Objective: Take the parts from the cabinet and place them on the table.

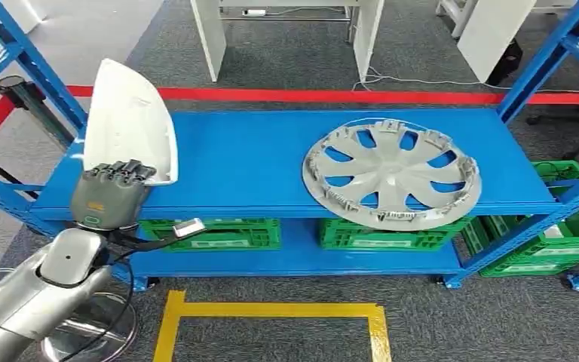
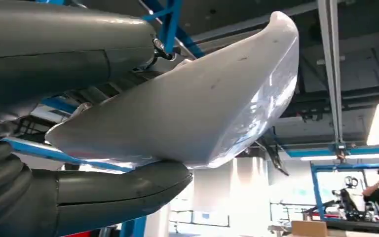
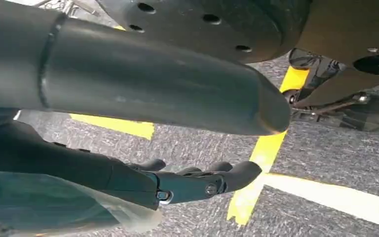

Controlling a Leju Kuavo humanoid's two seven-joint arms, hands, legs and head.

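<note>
Left hand: our left hand [image 1: 109, 194] grips the lower edge of a white curved shell part [image 1: 130, 121], thumb below and fingers above in the left wrist view, holding it upright at the left end of the blue shelf [image 1: 249, 162].
Right hand: our right hand [image 3: 187, 182] hangs over grey carpet and yellow floor tape [image 3: 269, 148]; its fingers lie apart around nothing.
Other part: a silver wheel cover [image 1: 392, 173] lies on the shelf's right half, overhanging the front edge.
Risk: we judge the shell could slip or swing, since we hold it only by 1 edge and its surface looks glossy. It could also knock the blue upright [image 1: 26, 56] beside it as we lift away.
Counts: 2 parts, 1 held and 1 on the shelf; at least 4 green crates [image 1: 219, 232] below.
</note>
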